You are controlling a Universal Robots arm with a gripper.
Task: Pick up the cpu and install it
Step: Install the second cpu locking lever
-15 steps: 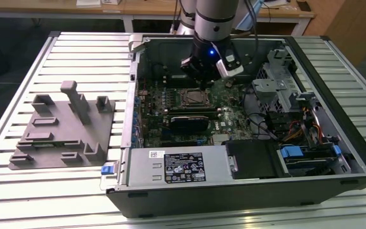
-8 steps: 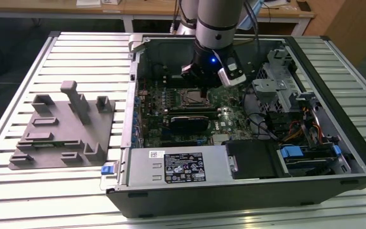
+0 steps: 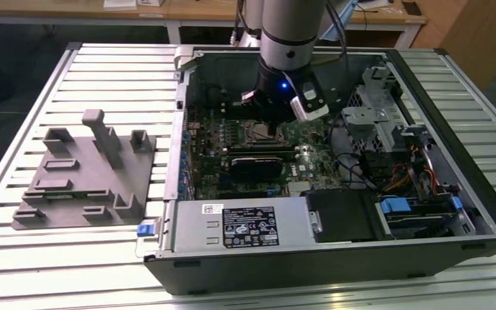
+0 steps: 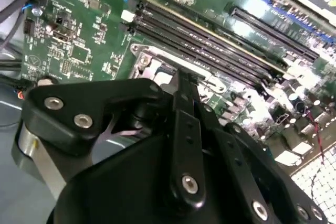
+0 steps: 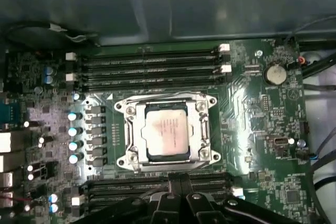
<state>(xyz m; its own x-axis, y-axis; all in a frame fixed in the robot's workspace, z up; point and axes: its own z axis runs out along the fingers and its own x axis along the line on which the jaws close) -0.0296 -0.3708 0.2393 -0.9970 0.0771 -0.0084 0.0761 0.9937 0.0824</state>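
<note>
Cpu [image 5: 167, 132] seated in the socket frame [image 5: 202, 129] on the motherboard [image 5: 252, 119], pale metal face up, lying flat and square inside the frame in the first wrist view. Memory slots [image 5: 152, 66] run along two opposite sides of the socket. Round coin cell [image 5: 275, 73] on the board well apart from the socket.

Gripper [image 5: 179, 179] parked just beside the socket, over the memory slots, fingers [image 5: 186, 184] pressed together with no gap between them, gripping nothing. Not touching the cpu. Same fingers seen edge-on in the second wrist view [image 4: 185, 103], closed, tips near the corner of the socket frame.

In the exterior view, arm [image 3: 287, 39] reaching down into the open computer case [image 3: 454, 213] on the slatted worktop [image 3: 110, 71]. Grey tray [image 3: 80, 187] with upright blocks sits on the worktop beside the case, on the exterior view's left. Black expansion card [image 3: 257, 165] on the motherboard, near the socket.
</note>
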